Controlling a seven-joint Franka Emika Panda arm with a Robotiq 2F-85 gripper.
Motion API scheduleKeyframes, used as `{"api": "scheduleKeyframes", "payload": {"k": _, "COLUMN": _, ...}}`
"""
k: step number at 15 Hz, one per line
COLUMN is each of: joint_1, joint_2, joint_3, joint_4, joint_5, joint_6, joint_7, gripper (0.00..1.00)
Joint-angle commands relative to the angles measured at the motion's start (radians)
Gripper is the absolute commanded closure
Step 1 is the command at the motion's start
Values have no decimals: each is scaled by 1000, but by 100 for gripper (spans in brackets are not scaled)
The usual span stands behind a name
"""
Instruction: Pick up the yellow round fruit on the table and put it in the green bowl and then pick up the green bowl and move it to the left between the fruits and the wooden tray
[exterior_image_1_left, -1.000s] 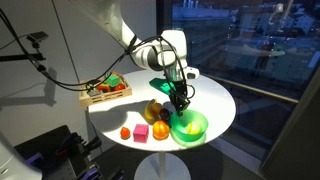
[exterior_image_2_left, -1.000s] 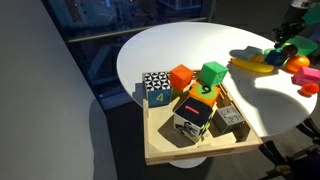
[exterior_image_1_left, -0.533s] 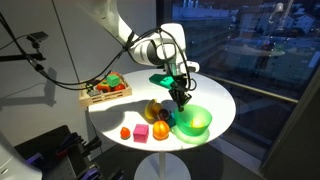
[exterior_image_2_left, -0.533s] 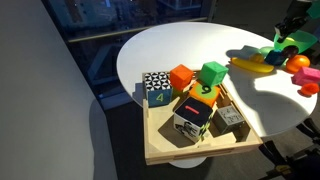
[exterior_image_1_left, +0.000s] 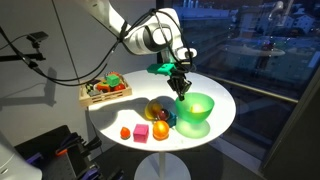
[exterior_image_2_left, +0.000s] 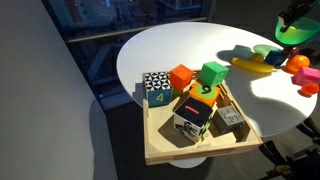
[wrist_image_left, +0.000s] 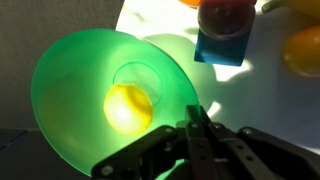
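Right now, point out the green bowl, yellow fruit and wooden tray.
green bowl (wrist_image_left: 70, 70), wrist view, inner wall.
yellow fruit (wrist_image_left: 128, 108), wrist view, its middle.
wooden tray (exterior_image_2_left: 197, 153), in an exterior view, front rim.

The round fruit (wrist_image_left: 128, 107) is lying inside the bowl (wrist_image_left: 90, 80), close to its bottom. The gripper (wrist_image_left: 194, 120) is pinching the bowl's rim, and the bowl is hanging tilted above the table (exterior_image_1_left: 128, 108). In an exterior view the group of fruits (exterior_image_1_left: 155, 116) is sitting on the table just left of the bowl (exterior_image_1_left: 197, 108). The tray (exterior_image_1_left: 105, 90) is resting farther left at the table's edge, well apart from them. Blocks (exterior_image_2_left: 190, 100) are sitting packed in the tray (exterior_image_2_left: 165, 150), which is lying nearer the camera than the fruits (exterior_image_2_left: 255, 66).
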Motion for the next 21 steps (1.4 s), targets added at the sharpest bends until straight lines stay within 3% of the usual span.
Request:
{"api": "scheduleKeyframes", "payload": {"k": 1, "joint_1": 12, "joint_2": -89, "joint_3": 13, "joint_4": -47, "joint_5": -25, "joint_6": -27, "joint_7": -11, "gripper": 98}}
{"api": "scheduleKeyframes", "payload": {"k": 21, "joint_1": 50, "joint_2": -362, "joint_3": 136, "joint_4": -302, "joint_5": 47, "joint_6": -32, "joint_7": -297, "gripper": 98}}
